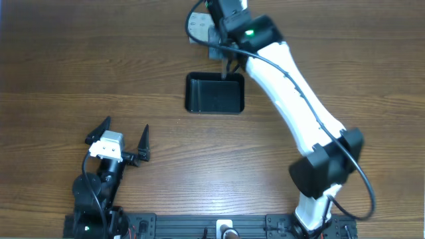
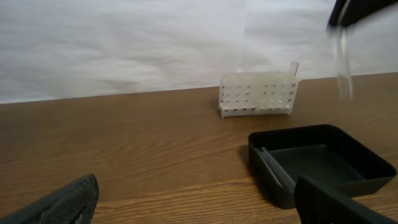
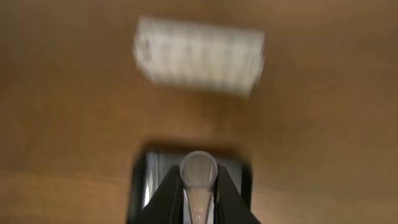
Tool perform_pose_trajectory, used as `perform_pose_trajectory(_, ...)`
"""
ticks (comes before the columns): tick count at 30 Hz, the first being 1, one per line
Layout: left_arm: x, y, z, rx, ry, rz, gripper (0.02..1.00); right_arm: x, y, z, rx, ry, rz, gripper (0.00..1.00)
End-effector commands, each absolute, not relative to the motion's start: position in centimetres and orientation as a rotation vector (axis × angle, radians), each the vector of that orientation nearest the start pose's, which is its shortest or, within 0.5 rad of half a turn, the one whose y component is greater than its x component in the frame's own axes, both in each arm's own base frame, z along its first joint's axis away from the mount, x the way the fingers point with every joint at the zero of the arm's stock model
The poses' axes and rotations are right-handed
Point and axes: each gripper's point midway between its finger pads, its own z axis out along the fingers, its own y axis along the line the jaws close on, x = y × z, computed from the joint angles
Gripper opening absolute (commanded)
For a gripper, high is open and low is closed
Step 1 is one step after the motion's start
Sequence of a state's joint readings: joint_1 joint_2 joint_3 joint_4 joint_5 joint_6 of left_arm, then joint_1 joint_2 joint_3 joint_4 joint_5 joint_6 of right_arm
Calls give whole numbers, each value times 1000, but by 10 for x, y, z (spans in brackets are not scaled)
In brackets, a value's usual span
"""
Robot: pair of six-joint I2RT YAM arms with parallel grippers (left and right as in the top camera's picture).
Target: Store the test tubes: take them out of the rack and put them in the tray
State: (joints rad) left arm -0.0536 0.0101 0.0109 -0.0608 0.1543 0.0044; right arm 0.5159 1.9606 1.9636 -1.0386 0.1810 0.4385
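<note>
The clear test tube rack [image 2: 257, 94] stands at the table's far side, with one tube [image 2: 293, 67] upright at its end. The black tray [image 1: 214, 93] lies nearer to me, and a few clear tubes [image 2: 277, 168] lie along one wall inside it. My right gripper [image 3: 198, 186] is shut on a clear test tube [image 3: 198, 169], held upright above the tray's far edge. From the left wrist view that tube [image 2: 342, 68] hangs in the air under the right gripper [image 2: 357, 9]. My left gripper [image 1: 126, 139] stands open and well above the table near its base, with nothing between its fingers.
The right arm [image 1: 299, 106] stretches diagonally across the right half of the table and covers part of the rack [image 1: 199, 30] from above. Bare wooden table [image 1: 80, 60] spreads to the left of the tray and the rack.
</note>
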Motion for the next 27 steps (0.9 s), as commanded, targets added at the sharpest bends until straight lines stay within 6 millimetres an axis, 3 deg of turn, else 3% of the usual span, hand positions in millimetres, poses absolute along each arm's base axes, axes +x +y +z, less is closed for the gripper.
perform_pose_trajectory(1,242,-40,160,180,1623,-162,1000,423,230,131,9,2754,124,102)
perform_pose_trajectory(14,242,-40,160,180,1623,-162,998,424,240,55,47,2849,62,137)
perform_pose_trajectory(27,242,-40,160,180,1623,-162,1000,422,242,35,59,2877,42,198)
